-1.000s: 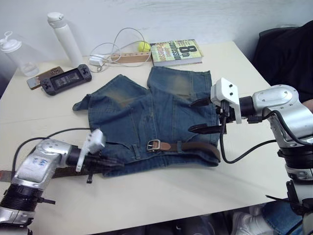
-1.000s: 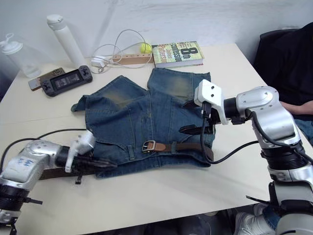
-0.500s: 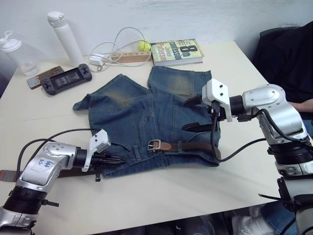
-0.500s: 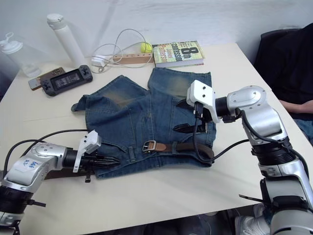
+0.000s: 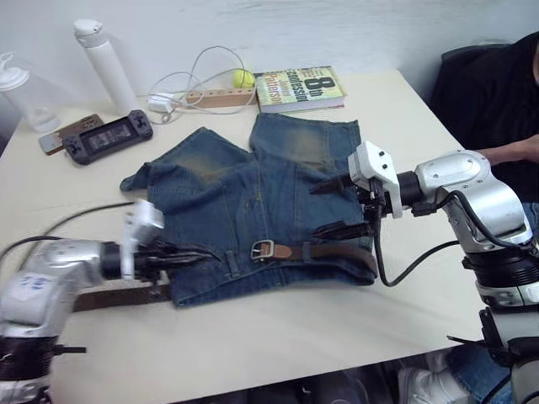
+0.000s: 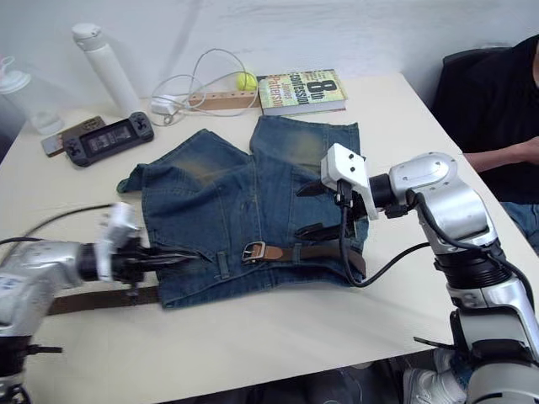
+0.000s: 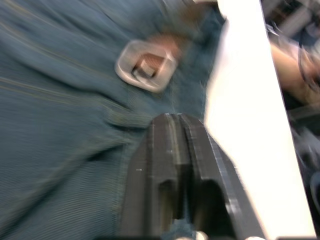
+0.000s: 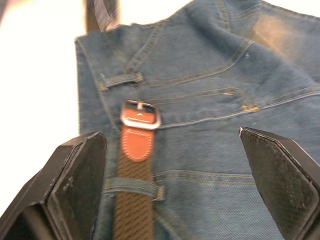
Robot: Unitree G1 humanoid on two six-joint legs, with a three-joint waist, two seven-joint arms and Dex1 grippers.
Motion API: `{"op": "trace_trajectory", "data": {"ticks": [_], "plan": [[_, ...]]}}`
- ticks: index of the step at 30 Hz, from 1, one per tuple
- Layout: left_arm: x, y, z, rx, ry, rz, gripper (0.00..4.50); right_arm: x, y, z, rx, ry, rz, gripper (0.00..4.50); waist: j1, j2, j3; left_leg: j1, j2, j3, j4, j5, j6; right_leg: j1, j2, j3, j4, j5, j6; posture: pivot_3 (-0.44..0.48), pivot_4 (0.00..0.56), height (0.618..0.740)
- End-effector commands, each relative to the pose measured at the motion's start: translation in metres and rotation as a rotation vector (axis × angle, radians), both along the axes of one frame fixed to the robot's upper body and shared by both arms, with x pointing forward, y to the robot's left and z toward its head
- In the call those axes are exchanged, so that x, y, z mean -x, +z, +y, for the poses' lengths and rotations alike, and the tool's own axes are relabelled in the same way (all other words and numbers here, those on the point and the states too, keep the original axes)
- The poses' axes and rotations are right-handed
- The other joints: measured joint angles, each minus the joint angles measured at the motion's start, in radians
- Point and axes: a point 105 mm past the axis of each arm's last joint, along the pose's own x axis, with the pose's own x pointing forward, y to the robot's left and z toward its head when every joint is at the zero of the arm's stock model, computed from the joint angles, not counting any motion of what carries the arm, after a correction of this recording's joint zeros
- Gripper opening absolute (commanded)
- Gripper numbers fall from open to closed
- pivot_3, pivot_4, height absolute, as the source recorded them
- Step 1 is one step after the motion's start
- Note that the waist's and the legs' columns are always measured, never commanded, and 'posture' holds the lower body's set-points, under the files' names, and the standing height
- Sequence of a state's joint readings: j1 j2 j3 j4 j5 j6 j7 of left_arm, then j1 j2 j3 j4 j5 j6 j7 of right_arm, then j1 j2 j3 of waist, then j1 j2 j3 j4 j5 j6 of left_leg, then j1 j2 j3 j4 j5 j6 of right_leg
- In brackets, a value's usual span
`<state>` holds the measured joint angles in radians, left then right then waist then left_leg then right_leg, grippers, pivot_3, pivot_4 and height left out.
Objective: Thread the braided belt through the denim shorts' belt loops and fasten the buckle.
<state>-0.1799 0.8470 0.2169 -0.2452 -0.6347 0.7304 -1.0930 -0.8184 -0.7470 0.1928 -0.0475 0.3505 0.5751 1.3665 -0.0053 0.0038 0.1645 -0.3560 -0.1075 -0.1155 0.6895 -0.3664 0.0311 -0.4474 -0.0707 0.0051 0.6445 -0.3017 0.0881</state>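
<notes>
holding my left tool (image 5: 189, 252) closed at denim shorts (image 5: 253, 194) waistband, right tool (image 5: 337, 206) wide open above braided belt (image 5: 328, 250). buckle (image 5: 264, 249) mid-waistband. risk: denim bunches, belt slips from loop.

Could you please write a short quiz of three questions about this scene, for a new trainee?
1. True or false: the right gripper is open above the denim shorts.
2. Where does the buckle lie? A) on the book B) on the waistband of the shorts C) on the bare table
3. Which gripper has its fingers closed together?

Key: 1. True. 2. B. 3. The left gripper, at the waistband near the braided belt.
</notes>
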Motion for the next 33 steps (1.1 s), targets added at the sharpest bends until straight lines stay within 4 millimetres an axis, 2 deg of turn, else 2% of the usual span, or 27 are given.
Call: {"op": "trace_trajectory", "data": {"ticks": [1, 5, 6, 7, 9, 11, 13, 15, 17, 21, 23, 28, 33], "plan": [[0.026, 0.026, 0.066, 0.047, 0.335, 0.008, 2.17, 0.014, 0.010, 0.014, -0.024, 0.136, 0.047, 4.50, -0.012, 0.001, 0.000, 0.001, 0.000, 0.000, -0.001, 0.000, 0.000, -0.001, 0.001, 0.001, 0.000, 0.000, 0.000, 0.000, 0.150, 0.740], [0.060, 0.033, 0.095, 0.248, 0.607, 0.074, 3.74, 0.011, 0.014, 0.028, -0.026, 0.210, 0.005, 4.50, -0.020, 0.000, 0.002, 0.002, 0.000, 0.000, -0.005, 0.000, 0.000, 0.000, 0.000, 0.001, -0.002, 0.000, 0.000, 0.000, 0.150, 0.740], [0.071, 0.028, 0.099, 0.278, 0.666, 0.109, 4.19, 0.010, 0.015, 0.031, -0.026, 0.226, 0.000, 4.50, -0.021, -0.001, 0.002, 0.002, 0.000, 0.000, -0.005, 0.000, 0.000, 0.000, 0.000, 0.001, -0.002, 0.000, 0.000, 0.000, 0.150, 0.740], [0.082, 0.022, 0.101, 0.296, 0.713, 0.149, 4.43, 0.009, 0.016, 0.034, -0.025, 0.242, 0.004, 4.50, -0.021, -0.001, 0.002, 0.002, 0.000, 0.000, -0.005, 0.000, 0.000, 0.000, 0.000, 0.001, -0.002, 0.000, 0.000, 0.000, 0.150, 0.740], [0.097, 0.013, 0.105, 0.369, 0.822, 0.183, 4.43, 0.008, 0.016, 0.038, -0.016, 0.276, 0.002, 4.50, -0.020, -0.001, 0.002, 0.002, 0.000, 0.000, -0.005, 0.000, 0.000, 0.000, 0.000, 0.001, -0.002, 0.000, 0.000, 0.000, 0.150, 0.740], [0.107, 0.009, 0.119, 0.443, 0.979, 0.157, 4.43, 0.008, 0.014, 0.040, 0.000, 0.307, -0.007, 4.50, -0.009, -0.003, 0.003, 0.002, 0.000, -0.001, -0.004, 0.000, 0.000, 0.001, 0.000, 0.001, -0.002, 0.000, 0.000, 0.000, 0.150, 0.740], [0.124, -0.009, 0.129, 0.488, 1.148, 0.262, 4.43, 0.006, 0.014, 0.043, 0.012, 0.324, -0.010, 4.50, 0.002, -0.005, 0.002, 0.003, 0.000, -0.001, -0.004, 0.000, 0.000, 0.001, 0.000, 0.001, -0.002, 0.000, 0.000, 0.000, 0.150, 0.740], [0.138, -0.020, 0.130, 0.621, 1.216, 0.375, 4.43, 0.003, 0.016, 0.045, 0.016, 0.331, -0.007, 4.50, 0.002, -0.005, 0.003, 0.004, 0.000, -0.001, -0.003, 0.000, -0.001, 0.002, 0.000, 0.001, -0.001, 0.000, -0.001, 0.000, 0.150, 0.740], [0.143, -0.019, 0.127, 0.748, 1.226, 0.435, 4.43, 0.004, 0.018, 0.046, 0.020, 0.340, 0.007, 4.50, 0.006, -0.006, 0.004, 0.004, 0.000, 0.000, -0.004, 0.000, -0.001, 0.002, 0.000, 0.002, -0.002, 0.000, -0.001, 0.000, 0.150, 0.740], [0.140, -0.042, 0.131, 0.849, 1.360, 0.546, 4.43, 0.004, 0.024, 0.046, 0.024, 0.343, -0.009, 4.50, 0.029, -0.004, 0.005, 0.004, -0.001, 0.000, -0.004, 0.000, -0.001, 0.002, -0.001, 0.002, -0.001, 0.000, -0.001, 0.000, 0.150, 0.740], [0.131, -0.058, 0.141, 0.942, 1.443, 0.575, 4.43, 0.002, 0.025, 0.046, 0.019, 0.326, -0.014, 4.50, 0.030, -0.005, 0.004, 0.005, -0.001, 0.000, -0.004, 0.000, -0.001, 0.002, 0.000, 0.002, -0.001, 0.000, -0.002, 0.000, 0.150, 0.740], [0.100, -0.085, 0.137, 1.082, 1.484, 0.675, 4.43, 0.000, 0.027, 0.042, 0.027, 0.301, -0.031, 4.50, 0.033, -0.006, 0.004, 0.005, -0.001, 0.000, -0.004, 0.000, -0.001, 0.002, 0.000, 0.001, -0.001, 0.000, -0.002, 0.000, 0.150, 0.740], [0.074, -0.097, 0.133, 1.157, 1.473, 0.740, 4.43, 0.000, 0.034, 0.041, 0.016, 0.275, -0.048, 4.50, 0.042, 0.002, 0.001, 0.005, -0.002, 0.000, -0.004, 0.002, -0.003, 0.003, -0.001, 0.001, 0.001, 0.000, -0.002, 0.000, 0.150, 0.740]]}}
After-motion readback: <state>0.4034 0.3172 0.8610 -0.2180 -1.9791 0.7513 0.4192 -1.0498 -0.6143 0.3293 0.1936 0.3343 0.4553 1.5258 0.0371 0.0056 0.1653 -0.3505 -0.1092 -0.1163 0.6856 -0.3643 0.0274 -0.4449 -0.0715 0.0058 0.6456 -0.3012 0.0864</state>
